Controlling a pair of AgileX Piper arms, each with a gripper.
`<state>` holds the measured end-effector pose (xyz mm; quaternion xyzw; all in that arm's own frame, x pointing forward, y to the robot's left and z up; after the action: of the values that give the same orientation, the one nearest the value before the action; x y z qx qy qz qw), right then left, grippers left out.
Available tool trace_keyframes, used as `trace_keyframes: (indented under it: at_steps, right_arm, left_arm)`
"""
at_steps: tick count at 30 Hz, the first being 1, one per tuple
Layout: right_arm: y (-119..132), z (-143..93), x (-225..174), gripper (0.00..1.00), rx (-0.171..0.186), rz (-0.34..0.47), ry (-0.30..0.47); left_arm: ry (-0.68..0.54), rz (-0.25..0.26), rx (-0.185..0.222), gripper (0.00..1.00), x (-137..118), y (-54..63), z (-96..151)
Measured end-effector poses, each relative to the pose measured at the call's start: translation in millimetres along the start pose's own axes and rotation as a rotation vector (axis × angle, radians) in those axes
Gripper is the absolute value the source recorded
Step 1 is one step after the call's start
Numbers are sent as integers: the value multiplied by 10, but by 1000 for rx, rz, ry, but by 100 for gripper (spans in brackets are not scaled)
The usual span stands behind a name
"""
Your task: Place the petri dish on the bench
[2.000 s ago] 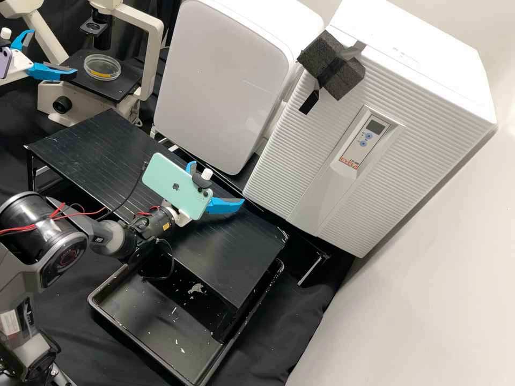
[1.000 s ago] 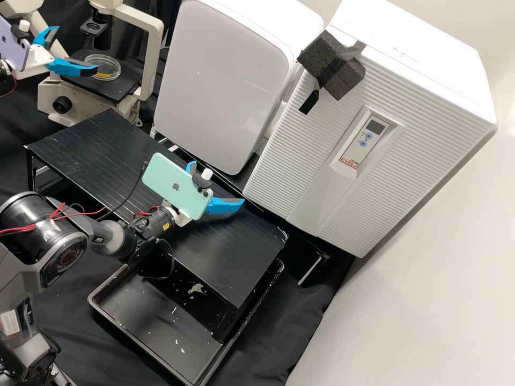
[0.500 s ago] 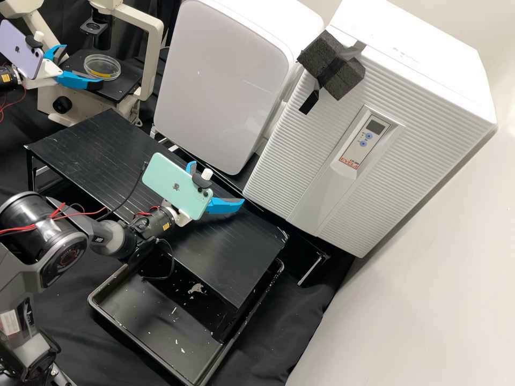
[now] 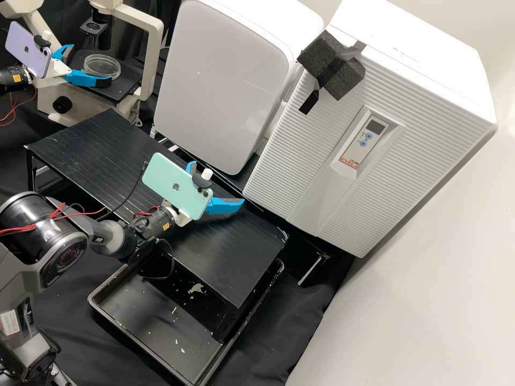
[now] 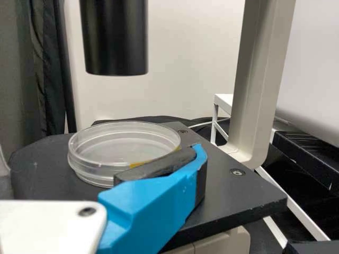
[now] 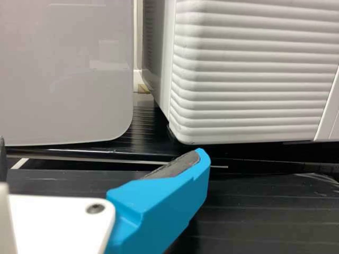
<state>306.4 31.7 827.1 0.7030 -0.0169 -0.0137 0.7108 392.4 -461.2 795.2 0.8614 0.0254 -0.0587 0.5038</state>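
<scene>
Left pincer [image 4: 91, 64] is open, just beside petri dish [image 4: 103, 67] on microscope stage [image 4: 122, 88]; right pincer [image 4: 218, 183], also open, is above tabletop [image 4: 102, 145].

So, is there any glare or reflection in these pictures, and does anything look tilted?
High view: the ribbed white cabinet looks tilted, and a soft sheen lies on the black bench. Left wrist view: light glints along the rim of the clear petri dish. Right wrist view: the glossy pale panel carries faint reflections.
</scene>
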Motion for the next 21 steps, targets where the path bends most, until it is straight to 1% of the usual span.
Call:
trace_keyframes:
  at_steps: [8, 21]
  right_arm:
    - [0, 0, 0, 100, 0, 0, 0]
    - [0, 0, 0, 100, 0, 0, 0]
  left_arm:
    - [-10, 6, 2, 100, 66, 21, 37]
    - [-27, 10, 3, 100, 175, -13, 86]
